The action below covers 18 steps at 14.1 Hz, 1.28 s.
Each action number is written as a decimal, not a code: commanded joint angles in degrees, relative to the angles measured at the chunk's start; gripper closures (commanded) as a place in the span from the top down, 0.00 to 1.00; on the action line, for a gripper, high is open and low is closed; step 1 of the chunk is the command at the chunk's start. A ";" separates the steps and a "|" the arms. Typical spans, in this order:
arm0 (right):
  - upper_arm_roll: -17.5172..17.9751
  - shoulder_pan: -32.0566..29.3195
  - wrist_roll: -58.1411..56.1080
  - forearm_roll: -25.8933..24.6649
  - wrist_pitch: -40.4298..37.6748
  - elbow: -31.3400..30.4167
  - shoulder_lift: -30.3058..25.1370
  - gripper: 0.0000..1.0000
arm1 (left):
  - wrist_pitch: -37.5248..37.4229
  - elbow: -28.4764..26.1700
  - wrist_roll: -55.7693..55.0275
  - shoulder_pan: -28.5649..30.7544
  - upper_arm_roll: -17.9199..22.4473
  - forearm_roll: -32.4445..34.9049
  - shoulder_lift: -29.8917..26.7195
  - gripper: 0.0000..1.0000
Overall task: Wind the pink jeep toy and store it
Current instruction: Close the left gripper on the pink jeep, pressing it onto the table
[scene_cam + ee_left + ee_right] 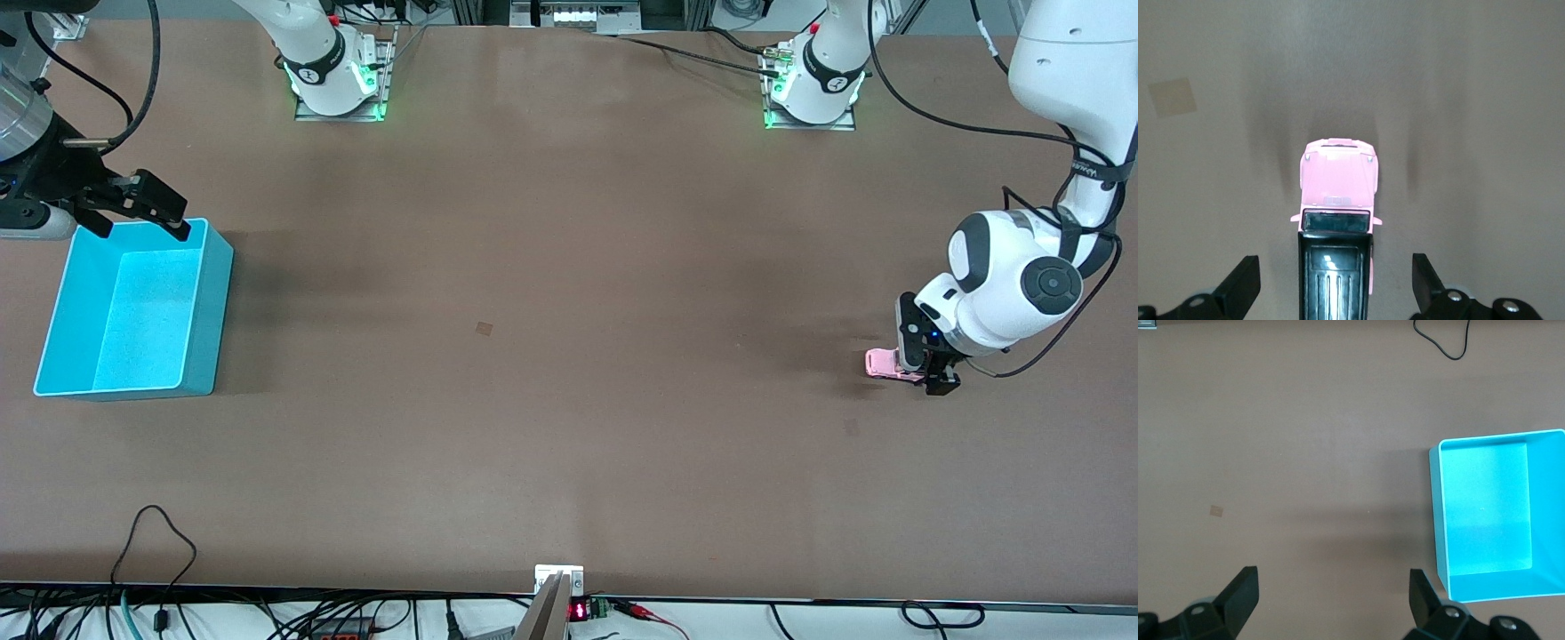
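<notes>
With the left gripper (1335, 283) low over the pink jeep toy (1338, 200) at the left arm's end of the table, fingers spread wide and holding nothing, an off-centre close could skid the car sideways, while the right gripper (142, 209), open and empty, waits high above the table beside the turquoise bin (204, 311).

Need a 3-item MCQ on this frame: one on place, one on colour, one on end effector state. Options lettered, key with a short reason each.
1. Where is the small light-pink toy jeep with the black roof panel?
A. In the bin
B. On the table at the left arm's end
C. Lifted by the right arm

2. What colour is the open rectangular plastic bin?
A. Turquoise
B. Red
C. White

3. How is the left end effector?
A. Shut on the jeep
B. Open, fingers either side of the jeep
C. Over the bin

Key: B, it sits on the brown table; A, walls are turquoise; B, gaps show beside the roof. The right end effector is open high above the table, beside the bin.
</notes>
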 commanded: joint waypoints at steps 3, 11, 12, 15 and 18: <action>-0.25 0.34 -0.40 -0.88 -1.21 0.82 -0.39 1.00 | 2.89 0.38 2.87 1.29 -0.43 1.26 2.26 0.55; -0.25 0.34 -0.40 -0.88 -1.12 0.73 -0.56 1.00 | -1.32 0.99 -0.10 0.59 -1.04 1.09 1.55 0.12; -0.25 0.34 -0.40 -0.88 -1.12 0.73 -0.56 1.00 | -1.32 0.99 -0.46 0.59 -1.65 1.09 1.64 0.12; -0.25 0.42 -0.40 -0.88 -1.12 0.73 -0.56 1.00 | -1.32 0.91 -0.64 1.38 -1.48 1.00 2.52 0.12; -0.25 0.42 -0.40 -0.88 -1.12 0.73 -0.56 1.00 | -1.67 1.08 0.85 4.79 -1.04 1.18 3.48 0.11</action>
